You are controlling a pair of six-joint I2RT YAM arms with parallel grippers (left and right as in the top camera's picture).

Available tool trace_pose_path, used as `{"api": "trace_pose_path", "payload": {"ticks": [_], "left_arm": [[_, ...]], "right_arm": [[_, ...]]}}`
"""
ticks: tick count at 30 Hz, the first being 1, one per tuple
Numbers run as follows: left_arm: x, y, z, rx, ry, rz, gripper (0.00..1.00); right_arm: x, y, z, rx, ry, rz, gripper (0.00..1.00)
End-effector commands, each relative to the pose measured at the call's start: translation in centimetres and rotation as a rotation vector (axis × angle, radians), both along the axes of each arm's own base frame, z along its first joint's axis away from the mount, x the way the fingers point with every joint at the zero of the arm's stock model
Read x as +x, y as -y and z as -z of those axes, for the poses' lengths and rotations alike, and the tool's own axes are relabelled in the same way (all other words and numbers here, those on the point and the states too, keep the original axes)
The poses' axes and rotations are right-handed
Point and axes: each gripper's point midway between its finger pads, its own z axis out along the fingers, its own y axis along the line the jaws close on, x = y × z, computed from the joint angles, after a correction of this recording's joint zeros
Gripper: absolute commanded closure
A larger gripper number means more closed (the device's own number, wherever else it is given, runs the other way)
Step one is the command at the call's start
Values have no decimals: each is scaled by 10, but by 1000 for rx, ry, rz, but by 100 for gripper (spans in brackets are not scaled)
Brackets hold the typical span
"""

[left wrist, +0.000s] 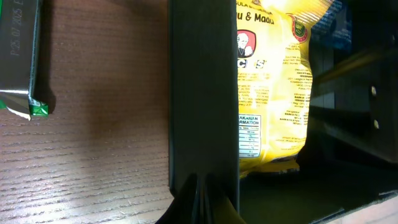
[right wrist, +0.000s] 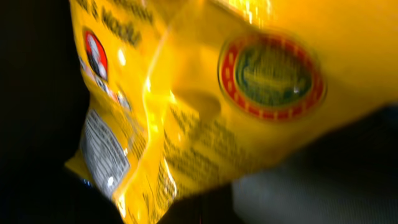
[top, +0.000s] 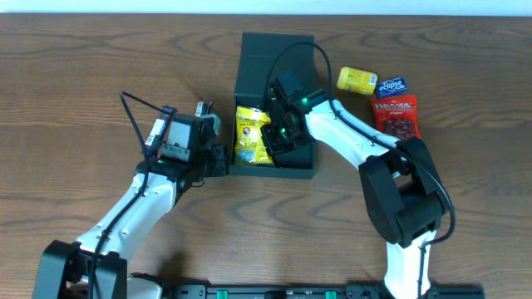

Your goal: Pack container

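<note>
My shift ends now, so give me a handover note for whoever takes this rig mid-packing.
Left gripper: jaws shut on the box's left wall.
Right gripper: shut, inside the box over the big yellow packet; whether it grips it is unclear.
Done: that packet is in the box.
To do: small yellow packet, blue packet, red packet right of the box, grey packet left of it; lid open.

Robot lab bench: wood-grain table point(top: 75, 58), left arm point(top: 137, 199), right arm point(top: 353, 141)
</note>
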Motion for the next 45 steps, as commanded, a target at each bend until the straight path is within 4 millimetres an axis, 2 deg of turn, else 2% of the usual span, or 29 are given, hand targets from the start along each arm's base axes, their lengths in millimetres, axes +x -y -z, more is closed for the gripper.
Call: {"api": "trace_pose_path", "payload": {"ticks": [1, 6, 9, 10, 12, 13, 14, 17, 18, 20, 23, 24, 25, 30, 34, 37, 45], "left_arm": [[-3, 2, 2, -14, -14, 7, 94], [-3, 2, 2, -13, -14, 6, 94], [-3, 2, 2, -13, -14, 6, 94], [-3, 2, 2, -13, -14, 6, 94], [-3, 2, 2, -13, -14, 6, 94], [-3, 2, 2, -13, -14, 6, 95], [-3, 2, 2, -13, -14, 6, 94], [-2, 2, 2, -13, -13, 6, 94], [-2, 2, 2, -13, -13, 6, 94], [-2, 2, 2, -14, -10, 6, 94], [-1, 2, 1, -16, -6, 6, 94], [-1, 2, 1, -15, -6, 6, 94], [-1, 2, 1, -15, -6, 6, 95], [-1, 2, 1, -15, -7, 6, 95], [-1, 2, 1, -15, -7, 6, 94], [-1, 2, 1, -16, -7, 6, 94], [-1, 2, 1, -16, -7, 6, 94]], "right_arm": [[13, -1, -26, 24, 28, 27, 99], [32, 13, -95, 61, 109, 70, 99], [45, 38, -135, 78, 183, 131, 99], [50, 52, -145, 69, 212, 163, 99], [60, 96, -164, -3, 276, 261, 98], [62, 115, -168, -42, 290, 302, 92], [63, 160, -170, -137, 293, 392, 80], [51, 221, -155, -269, 208, 509, 74], [45, 235, -146, -291, 169, 536, 66], [37, 254, -128, -318, 116, 545, 41], [26, 281, -94, -382, 59, 536, 13], [23, 287, -87, -409, 54, 532, 4], [21, 294, -79, -441, 49, 532, 1], [21, 325, -50, -551, 55, 532, 1], [32, 342, -41, -519, 72, 583, 1], [37, 347, -38, -415, 81, 573, 1], [41, 373, -48, 70, 124, 651, 1]]}}
